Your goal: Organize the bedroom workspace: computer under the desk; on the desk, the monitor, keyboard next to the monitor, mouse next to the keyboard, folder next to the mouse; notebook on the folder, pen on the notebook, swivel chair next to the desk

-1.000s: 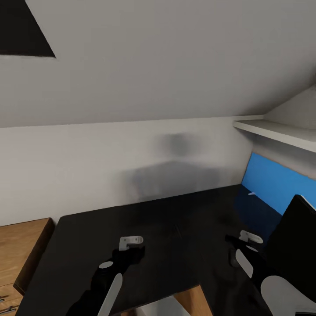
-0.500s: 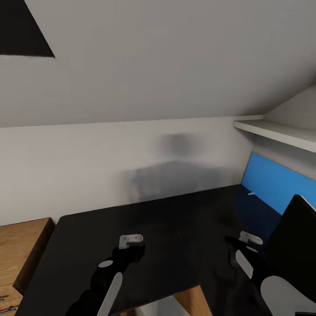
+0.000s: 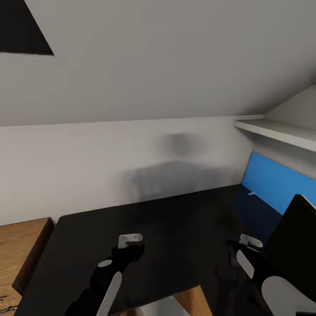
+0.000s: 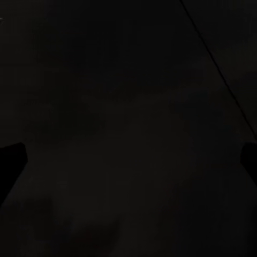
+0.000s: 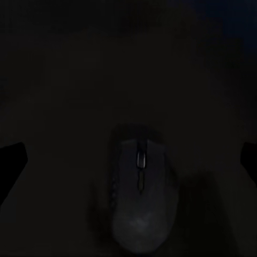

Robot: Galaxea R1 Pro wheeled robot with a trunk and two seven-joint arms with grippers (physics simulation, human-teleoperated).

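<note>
The black-topped desk (image 3: 175, 219) spreads out below me in the head view. At its right edge stands the monitor (image 3: 295, 245), its black front facing me. My right gripper (image 3: 235, 248) hovers just left of the monitor, open and pointing down. In the right wrist view the dark mouse (image 5: 142, 199) lies on the desk (image 5: 64, 80) between the wide-apart fingers of the right gripper (image 5: 128, 160), untouched. My left gripper (image 3: 133, 251) hangs open over the bare desk top (image 4: 128, 107) near the middle. The left gripper (image 4: 128, 160) has nothing between its fingertips.
A bright blue back panel (image 3: 272, 184) runs behind the desk at the right, with a white shelf (image 3: 281, 134) above it. A low light-wood cabinet (image 3: 22, 250) adjoins the desk's left end. The grey sloping wall (image 3: 153, 87) carries a dark skylight (image 3: 22, 30).
My right gripper has sunk slightly toward the desk beside the monitor. The left arm has held still.
</note>
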